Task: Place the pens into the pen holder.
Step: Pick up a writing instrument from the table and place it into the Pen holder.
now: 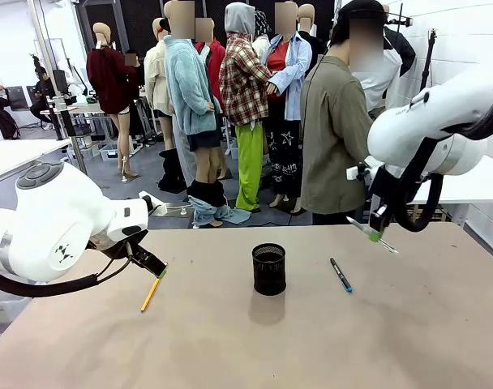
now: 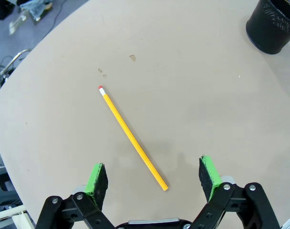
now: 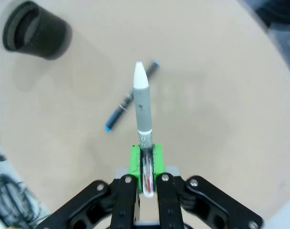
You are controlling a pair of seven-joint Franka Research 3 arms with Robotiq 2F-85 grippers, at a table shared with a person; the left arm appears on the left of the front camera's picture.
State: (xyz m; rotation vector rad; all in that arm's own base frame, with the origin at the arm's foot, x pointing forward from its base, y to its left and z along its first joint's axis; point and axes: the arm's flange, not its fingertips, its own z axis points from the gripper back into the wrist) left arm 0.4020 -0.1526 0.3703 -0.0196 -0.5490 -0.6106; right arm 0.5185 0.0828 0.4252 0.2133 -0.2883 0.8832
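— Standing where, the pen holder (image 1: 268,269)?
— Mid-counter (image 1: 230,348); a blue-ended pen (image 1: 340,275) lies near it toward the right edge, a yellow pencil (image 1: 152,293) toward the left edge.
— Pincers?
— The right pincer (image 3: 146,152) grips the pale pen (image 3: 141,102) aloft; the left pincer (image 2: 154,176) gapes wide over the pencil.

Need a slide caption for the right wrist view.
Right gripper shut on a grey white-tipped pen above the tan table, which bears a dark blue-ended pen and black mesh pen holder.

The pencil (image 2: 133,138) is yellow, the pen holder (image 1: 268,279) black mesh, one pen (image 3: 142,102) seemingly grey and white.
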